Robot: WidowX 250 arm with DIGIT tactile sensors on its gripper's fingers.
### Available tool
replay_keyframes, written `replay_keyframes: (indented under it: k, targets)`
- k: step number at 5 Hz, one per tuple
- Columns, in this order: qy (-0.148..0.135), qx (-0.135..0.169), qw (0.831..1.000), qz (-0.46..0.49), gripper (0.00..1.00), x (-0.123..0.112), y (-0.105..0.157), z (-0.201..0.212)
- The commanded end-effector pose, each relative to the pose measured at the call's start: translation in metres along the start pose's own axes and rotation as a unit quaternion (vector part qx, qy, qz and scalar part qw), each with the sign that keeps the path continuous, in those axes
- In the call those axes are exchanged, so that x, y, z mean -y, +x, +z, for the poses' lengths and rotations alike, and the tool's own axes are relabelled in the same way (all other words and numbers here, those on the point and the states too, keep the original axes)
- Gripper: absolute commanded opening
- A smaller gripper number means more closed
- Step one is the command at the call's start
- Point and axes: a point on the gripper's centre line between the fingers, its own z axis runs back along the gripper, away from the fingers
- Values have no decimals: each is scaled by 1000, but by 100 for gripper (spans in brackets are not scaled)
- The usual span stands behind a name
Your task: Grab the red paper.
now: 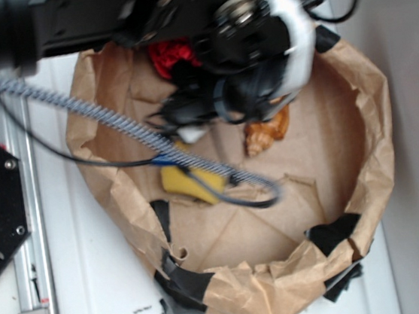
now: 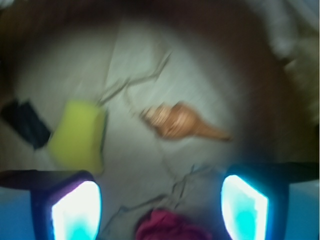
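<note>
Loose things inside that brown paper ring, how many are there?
3: the red paper at the ring's far edge, under the hand; the yellow sponge mid-floor; the seashell beside it. The arm may hide more.

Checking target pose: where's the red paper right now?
In the wrist view the red paper sits at the bottom edge, between the open gripper's fingers, nearer than the seashell. The exterior view shows it at the paper basin's top rim.

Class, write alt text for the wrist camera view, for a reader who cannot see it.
Blurred view down into a brown paper nest: the open gripper frames a red paper wad at the bottom edge, between its two glowing fingertips. Farther off lie a yellow sponge on the left and an orange-brown seashell near the centre.
</note>
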Motion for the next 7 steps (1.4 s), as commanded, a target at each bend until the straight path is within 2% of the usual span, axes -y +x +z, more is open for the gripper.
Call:
replay_keyframes:
  k: [1,3,4,5,6,7]
  targets:
    - [22,-40,999,-26,100,-16,-27,5]
    - [-17,-79,994,-68,100,-8,-33,-42]
    - [7,-102,993,-63,100,-19,-43,-65]
    - [21,-110,993,-39,100,-26,-56,-63]
    - [15,-126,991,-31,100,-20,-66,-64]
    - [19,-127,991,-31,100,-16,-67,-59]
